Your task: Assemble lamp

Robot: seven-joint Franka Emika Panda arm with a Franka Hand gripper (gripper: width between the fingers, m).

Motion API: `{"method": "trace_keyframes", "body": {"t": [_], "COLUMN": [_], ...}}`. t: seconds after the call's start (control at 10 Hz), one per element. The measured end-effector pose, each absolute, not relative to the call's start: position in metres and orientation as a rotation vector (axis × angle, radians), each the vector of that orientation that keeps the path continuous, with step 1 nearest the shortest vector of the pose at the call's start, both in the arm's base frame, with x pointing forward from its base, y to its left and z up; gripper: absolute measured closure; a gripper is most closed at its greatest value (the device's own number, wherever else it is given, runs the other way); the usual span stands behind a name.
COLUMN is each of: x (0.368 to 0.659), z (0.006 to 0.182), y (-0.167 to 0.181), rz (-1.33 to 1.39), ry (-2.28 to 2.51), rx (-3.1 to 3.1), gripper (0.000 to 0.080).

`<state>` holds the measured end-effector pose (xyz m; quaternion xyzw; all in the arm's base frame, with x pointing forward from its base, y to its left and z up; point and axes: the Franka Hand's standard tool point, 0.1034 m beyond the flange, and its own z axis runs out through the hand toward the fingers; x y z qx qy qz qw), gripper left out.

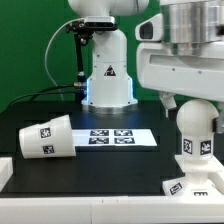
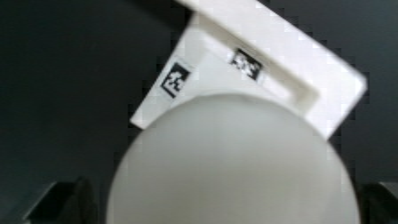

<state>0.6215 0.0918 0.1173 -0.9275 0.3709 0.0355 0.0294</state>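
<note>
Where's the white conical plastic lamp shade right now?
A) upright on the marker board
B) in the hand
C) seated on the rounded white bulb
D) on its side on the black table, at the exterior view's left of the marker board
D: the white conical plastic shade lies on its side on the black table, at the exterior view's left of the marker board, well away from the rounded white bulb.

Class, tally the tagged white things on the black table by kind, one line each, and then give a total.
shade: 1
bulb: 1
base: 1
marker board: 1
Total: 4
</note>
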Motion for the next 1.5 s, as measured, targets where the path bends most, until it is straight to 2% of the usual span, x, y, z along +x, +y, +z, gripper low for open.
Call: {"method": "trace_keyframes", "body": {"t": [0.5,0.7,0.8,0.9,1.0,1.5], "x": [0.6231,0.6292,0.6282,0.6283,0.6285,0.6292], "z": [0.1141,0.1189,0.1177,0.1173,0.1174,0.1167], "y": [0.0894,0.0933,0.0938,0.0928,0.0929,0.0921], "rz": [0.115,0.026,0.03,0.031,0.029,0.015], "ry": [0.593,-0.024,0.072,0.097,0.097,0.762], "rx": [-3.016,-3.133,-3.124,-3.125,-3.124,-3.042], "gripper": [0.0101,0.0101,0.0101,0.0189,0.0226,0.0226]}}
